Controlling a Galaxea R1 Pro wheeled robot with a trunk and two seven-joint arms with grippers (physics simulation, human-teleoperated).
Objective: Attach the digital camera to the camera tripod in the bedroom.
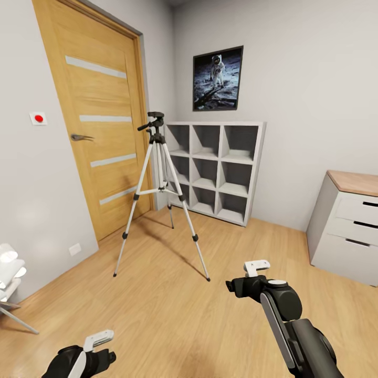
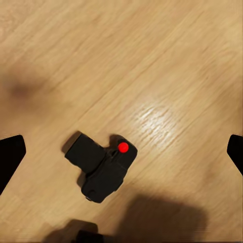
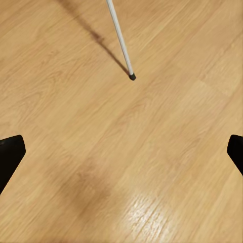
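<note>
Pale grey bedroom walls (image 1: 315, 105) meeting in a corner, with a light wood plank floor (image 1: 168, 304) spreading below. Standing on the left wall, an oak door (image 1: 100, 131) with frosted strips. Sitting against the far wall, a white cube shelf (image 1: 218, 168), and hanging above it, a framed astronaut picture (image 1: 218, 77). Showing at the right edge, a white drawer chest (image 1: 349, 231) with a wood top. Standing between door and shelf, the camera tripod (image 1: 157, 194), silver-grey legs spreading wide, black head carrying nothing. In the right wrist view, one tripod leg ending in a black foot (image 3: 132, 77) resting on the floor. Hovering low over the floor at lower right, the right gripper (image 1: 256, 269), fingers showing at both edges of its wrist view, spread wide, holding nothing. At lower left, the left gripper (image 1: 98, 340), likewise spreading wide and gripping nothing. Lying on the floor beneath it in the left wrist view, the digital camera (image 2: 100, 167), matte black, red dot on top, well apart from both fingers. Showing small on the wall beside the door, a white plate with a red dot (image 1: 38, 118).
</note>
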